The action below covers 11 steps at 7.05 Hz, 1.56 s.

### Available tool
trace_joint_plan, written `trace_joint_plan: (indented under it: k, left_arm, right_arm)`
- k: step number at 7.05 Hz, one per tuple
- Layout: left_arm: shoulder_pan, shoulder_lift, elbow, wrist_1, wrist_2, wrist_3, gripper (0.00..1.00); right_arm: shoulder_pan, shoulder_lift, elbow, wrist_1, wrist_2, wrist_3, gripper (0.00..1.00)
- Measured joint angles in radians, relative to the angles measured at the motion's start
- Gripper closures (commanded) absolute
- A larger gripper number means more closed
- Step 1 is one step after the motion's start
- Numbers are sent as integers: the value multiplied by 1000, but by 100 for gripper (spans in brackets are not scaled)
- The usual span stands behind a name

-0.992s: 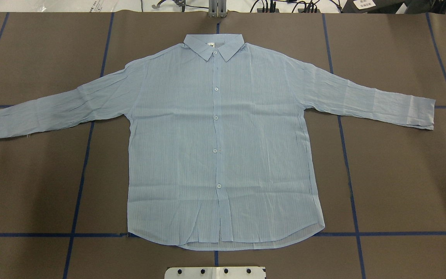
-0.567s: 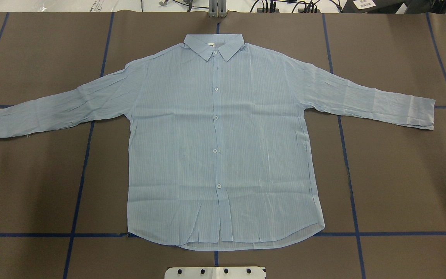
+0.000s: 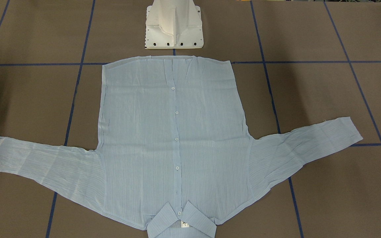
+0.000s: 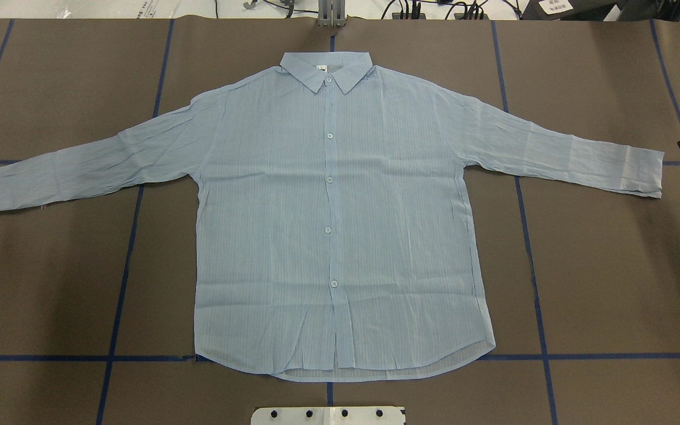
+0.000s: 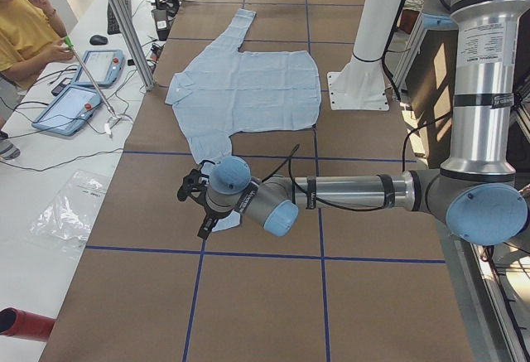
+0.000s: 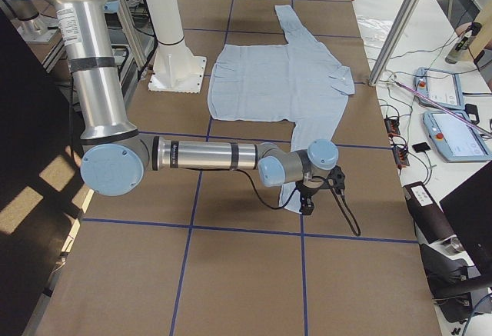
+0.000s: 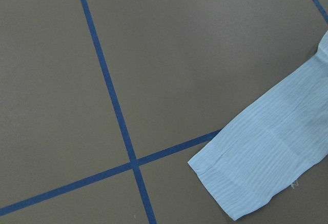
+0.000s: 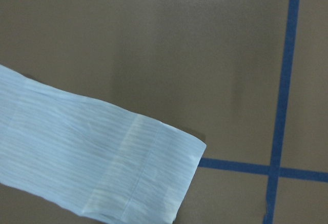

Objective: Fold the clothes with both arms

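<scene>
we had the shirt (image 4: 328, 224) spread flat and face up on the table (image 4: 611, 265), buttoned, with its collar (image 4: 325, 68) at the far edge, its hem (image 4: 346, 366) nearest our base and both sleeves stretched out to the sides. no fold had been made yet.

our left gripper (image 5: 204, 225) hung above the left cuff (image 7: 246, 183), and our right gripper (image 6: 307, 204) hung above the right cuff (image 8: 154, 178). neither touched the cloth. only a dark sliver of the right one showed at the edge of the overhead view, and the left one showed only from the side, but both pairs of fingers stood wide open.

we judged the next step to be a pinch on each cuff, and that was where the risk lay. the fabric looked thin and lay tight against the table, so fingers coming down short might have closed on nothing, while fingers pressing too hard might have pushed the cuff into a bunch instead of lifting it. a pinch through one layer only could have let the sleeve twist as it rose. if one arm had lifted sooner or pulled harder than the other, the body of the shirt could have slid off centre and skewed the fold. a drag along the table could also have added wrinkles to the creased sleeves.
</scene>
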<state>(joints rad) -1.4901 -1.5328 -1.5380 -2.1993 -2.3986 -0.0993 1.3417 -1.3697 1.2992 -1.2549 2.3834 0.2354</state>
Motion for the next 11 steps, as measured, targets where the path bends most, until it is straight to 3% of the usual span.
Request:
trace_joint_plan:
  k: [2,7,9,11]
  left_arm:
    - [1,0,2,-21,2,0,0]
    - [2,-1,0,-25,-1,0,0]
    - [2,-2,-2,-25,-1,0,0]
    - [2,-1,-5,-27,-2,0,0]
  right_arm:
    - [-38,25,-96,166,-31,102,6]
    - [-102,47,-142,208,-150,127,19]
    - [-111,55,-171,207,-174,127,40]
    - [-115,59,-184,206,-178,127,51]
